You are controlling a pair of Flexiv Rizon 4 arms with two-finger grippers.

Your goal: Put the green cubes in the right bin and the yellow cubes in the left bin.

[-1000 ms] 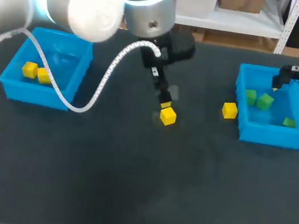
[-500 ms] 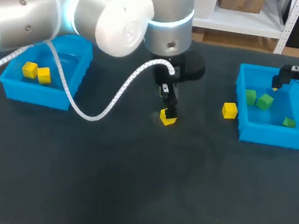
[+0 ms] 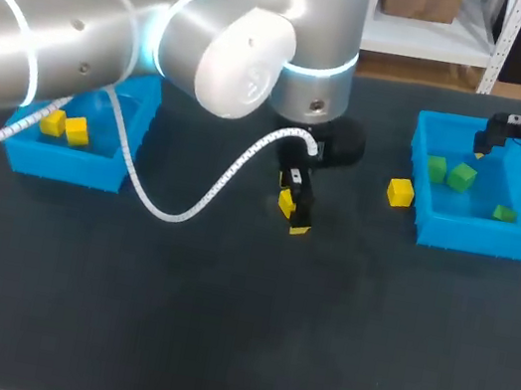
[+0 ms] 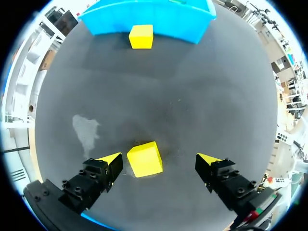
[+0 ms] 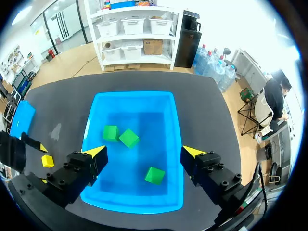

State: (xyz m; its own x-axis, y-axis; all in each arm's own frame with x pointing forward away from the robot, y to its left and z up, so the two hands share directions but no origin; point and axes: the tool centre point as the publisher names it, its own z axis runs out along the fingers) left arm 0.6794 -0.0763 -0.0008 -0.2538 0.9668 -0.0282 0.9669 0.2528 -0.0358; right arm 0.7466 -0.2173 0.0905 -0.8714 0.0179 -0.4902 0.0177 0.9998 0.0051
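Note:
A yellow cube [image 4: 144, 159] lies on the dark table between the fingers of my open left gripper [image 4: 160, 162], nearer one finger and untouched by the other. In the head view this gripper [image 3: 294, 211] stands at mid-table, half hiding the cube [image 3: 286, 201]. A second yellow cube [image 3: 400, 192] rests just left of the right bin [image 3: 419, 211], which holds three green cubes [image 5: 129, 137]. My right gripper [image 5: 144, 153] hangs open and empty above that bin [image 5: 94, 126]. The left bin [image 3: 16, 152] holds two yellow cubes [image 3: 63, 127].
My left arm's thick body and its white coiled cable [image 3: 199, 199] stretch across the table from the left bin to the middle. The front half of the table is bare dark mat [image 3: 233, 352].
My left arm has swung right and towards the front, and its gripper has come down around the middle yellow cube. The right arm and all cubes have stayed put.

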